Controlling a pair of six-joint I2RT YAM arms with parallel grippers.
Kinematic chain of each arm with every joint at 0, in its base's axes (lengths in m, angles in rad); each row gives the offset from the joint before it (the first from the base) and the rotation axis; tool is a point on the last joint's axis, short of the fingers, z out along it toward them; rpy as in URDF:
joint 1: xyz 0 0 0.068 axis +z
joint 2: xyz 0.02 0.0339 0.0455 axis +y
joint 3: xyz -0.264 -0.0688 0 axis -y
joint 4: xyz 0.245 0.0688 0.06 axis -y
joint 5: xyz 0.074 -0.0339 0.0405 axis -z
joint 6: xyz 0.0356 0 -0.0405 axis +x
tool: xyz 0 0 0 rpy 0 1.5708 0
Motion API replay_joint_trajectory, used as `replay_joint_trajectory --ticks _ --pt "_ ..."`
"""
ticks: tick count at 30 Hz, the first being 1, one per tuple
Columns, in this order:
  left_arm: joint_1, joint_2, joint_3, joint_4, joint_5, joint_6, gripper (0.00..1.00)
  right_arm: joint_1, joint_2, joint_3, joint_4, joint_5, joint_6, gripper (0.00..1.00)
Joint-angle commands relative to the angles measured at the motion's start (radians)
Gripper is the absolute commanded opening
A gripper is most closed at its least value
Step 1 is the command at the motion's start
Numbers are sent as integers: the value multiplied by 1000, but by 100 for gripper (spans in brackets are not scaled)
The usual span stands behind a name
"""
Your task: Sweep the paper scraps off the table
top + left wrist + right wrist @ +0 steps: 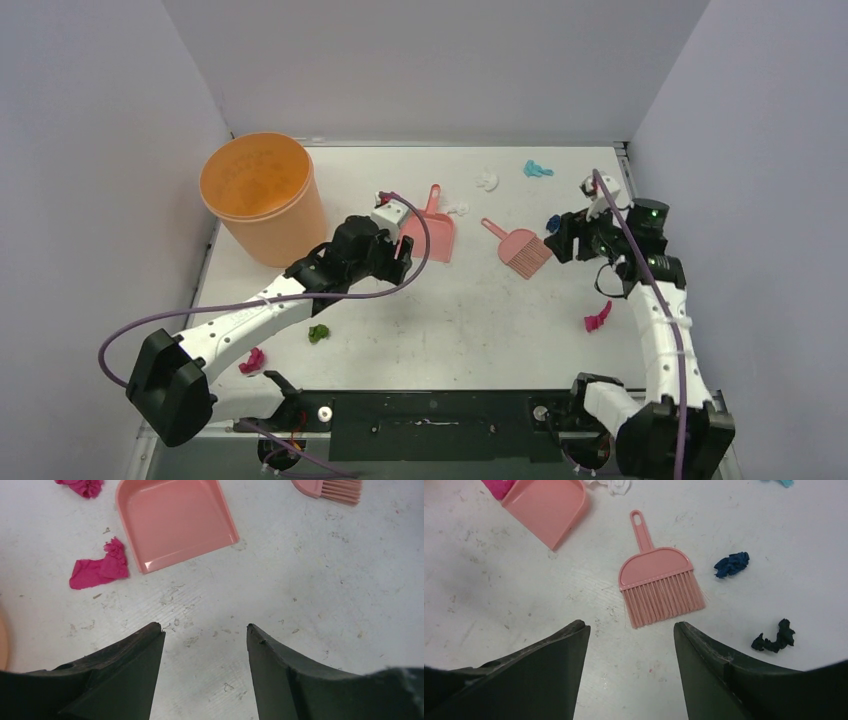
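Paper scraps lie scattered on the white table (450, 310): white (487, 181), teal (536, 169), green (318, 333) and magenta (251, 361) (598, 319). My left gripper (403, 257) (205, 627) is open and empty, just short of the pink dustpan's mouth; a magenta scrap (100, 567) lies left of the pan. My right gripper (556, 240) (631, 625) is open and empty, just behind the pink brush's bristles. A dark blue scrap (731, 564) and a black scrap (774, 638) lie to its right.
The pink dustpan (437, 232) (175, 520) (549, 507) and pink hand brush (520, 247) (659, 585) lie side by side mid-table, handles pointing away. An orange bucket (262, 195) stands at the back left. Walls enclose the table on three sides.
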Motion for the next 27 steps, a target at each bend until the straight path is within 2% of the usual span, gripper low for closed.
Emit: replay_joint_trajectory --ticks 1,6,12,19,27 --pt "-21 8 33 60 43 -18 59 135 188 101 -40 149 -165 64" --pt "-15 -24 11 88 37 -31 60 326 451 234 -6 376 -205 63" --pt "-8 -12 9 90 29 -29 60 381 747 425 5 459 -219 58" --pt "6 -4 16 98 60 -42 60 404 969 586 -30 473 -233 59" --pt "42 -9 12 112 81 -61 60 403 1105 706 -56 408 -229 60"
